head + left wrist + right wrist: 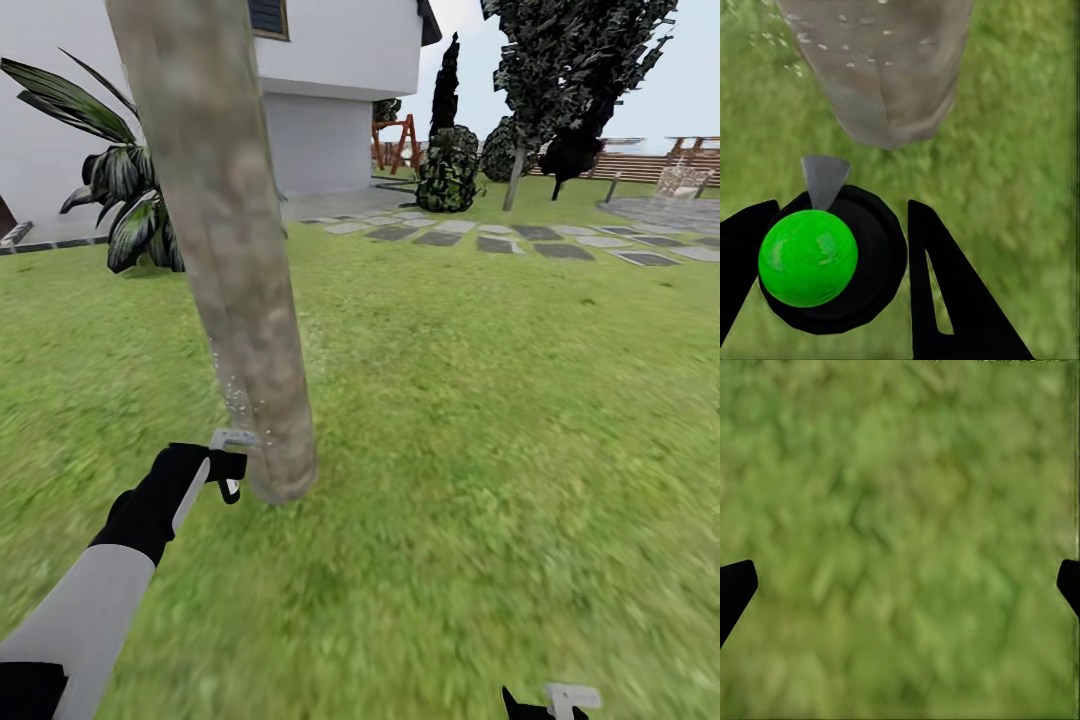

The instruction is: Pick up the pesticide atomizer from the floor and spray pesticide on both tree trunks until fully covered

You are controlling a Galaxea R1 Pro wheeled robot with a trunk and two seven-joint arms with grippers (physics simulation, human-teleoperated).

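Note:
A thick mottled grey-brown tree trunk (pixel 235 290) rises from the grass right in front of me, with pale droplets low on its bark. My left gripper (pixel 224 468) is shut on the pesticide atomizer (pixel 233 443), whose pale nozzle almost touches the trunk's base. In the left wrist view the atomizer's black round body (pixel 881 255) carries a green ball, sits between the black fingers (pixel 945 292), and points its grey nozzle at the trunk (pixel 889 67). A second grey-trunked tree (pixel 515 175) with dark foliage stands far back right. My right gripper (pixel 552 702) hangs open over grass (pixel 900 510).
A white house (pixel 330 90) and a broad-leaved plant (pixel 125 200) stand at back left. Grey stepping stones (pixel 500 240) cross the lawn toward a brown fence (pixel 640 165). Dark shrubs (pixel 447 165) sit beside the far tree. Open grass (pixel 500 450) spreads to the right.

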